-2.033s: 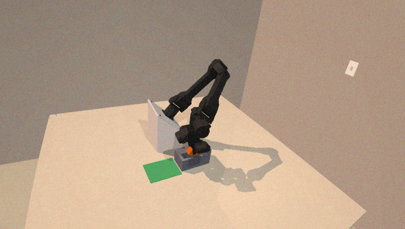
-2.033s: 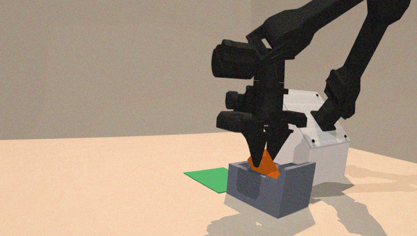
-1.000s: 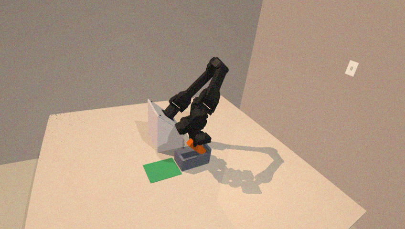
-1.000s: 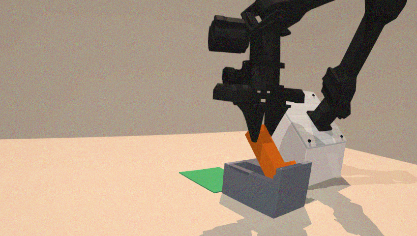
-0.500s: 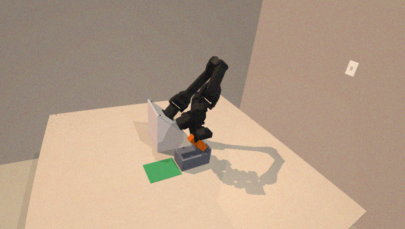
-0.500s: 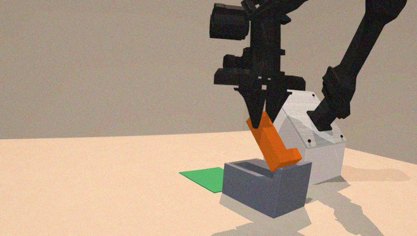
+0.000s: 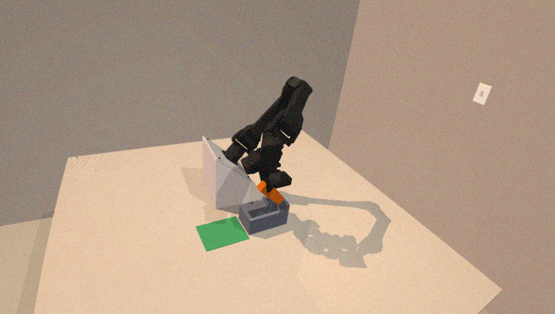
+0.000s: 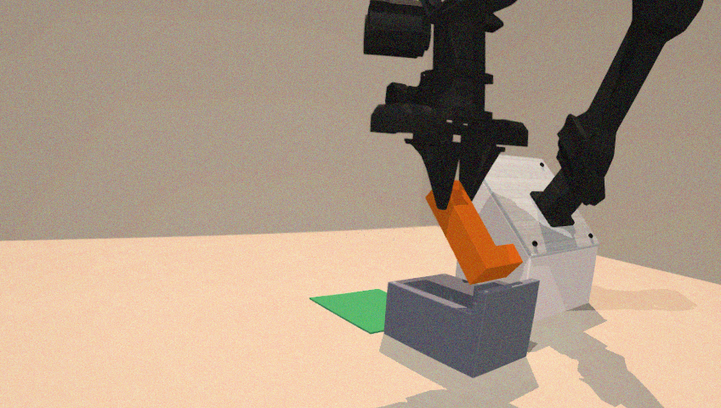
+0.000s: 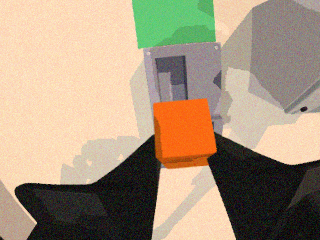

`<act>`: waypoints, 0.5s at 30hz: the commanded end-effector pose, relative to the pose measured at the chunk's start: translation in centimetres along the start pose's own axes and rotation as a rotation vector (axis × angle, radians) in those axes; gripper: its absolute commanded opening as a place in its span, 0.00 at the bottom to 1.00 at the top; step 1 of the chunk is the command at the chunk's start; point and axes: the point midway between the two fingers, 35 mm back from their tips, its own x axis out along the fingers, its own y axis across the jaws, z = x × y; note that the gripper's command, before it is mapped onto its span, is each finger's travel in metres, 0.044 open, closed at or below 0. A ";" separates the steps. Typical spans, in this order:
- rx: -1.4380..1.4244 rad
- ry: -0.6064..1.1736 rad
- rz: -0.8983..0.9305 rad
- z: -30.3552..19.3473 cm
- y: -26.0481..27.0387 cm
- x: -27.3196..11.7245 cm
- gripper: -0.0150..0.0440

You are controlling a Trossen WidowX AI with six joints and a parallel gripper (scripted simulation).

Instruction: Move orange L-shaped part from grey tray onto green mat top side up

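Orange L-shaped block, matte, one (image 7: 275, 195) (image 8: 470, 237) (image 9: 184, 127). Held steeply aslant over the grey tray, its plain end uppermost, its L-shaped end hanging lowest; presumably so because the press-down step raised only that plain end for pinching.

Black two-finger tool, one (image 7: 268, 186) (image 8: 455, 201) (image 9: 185, 145). Partly closed, a finger on either side of the block's upper end, gripping it. The hold is at one end only, so the foot's weight could, in my judgement, swing the part in the fingers.

Dark grey box-shaped tray with a recessed pocket, one (image 7: 268, 225) (image 8: 429, 323) (image 9: 205, 75). Contents: the long stretch of pocket in view holds no part (its far end is partly hidden by the block). The block's lower end appears just above the rim; whether it touches cannot be told.

Flat green square mat, one (image 7: 222, 234) (image 8: 354, 309) (image 9: 172, 22). On the desk (image 7: 156, 280) (image 8: 151, 323) (image 9: 65, 75), beside the tray; bears no part. Placed, it seems, for a short carry. Outstanding: clear the rim, level the block top side up, lower, release.
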 end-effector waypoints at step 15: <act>-0.003 -0.010 -0.001 7.6 -0.6 0.1 0.25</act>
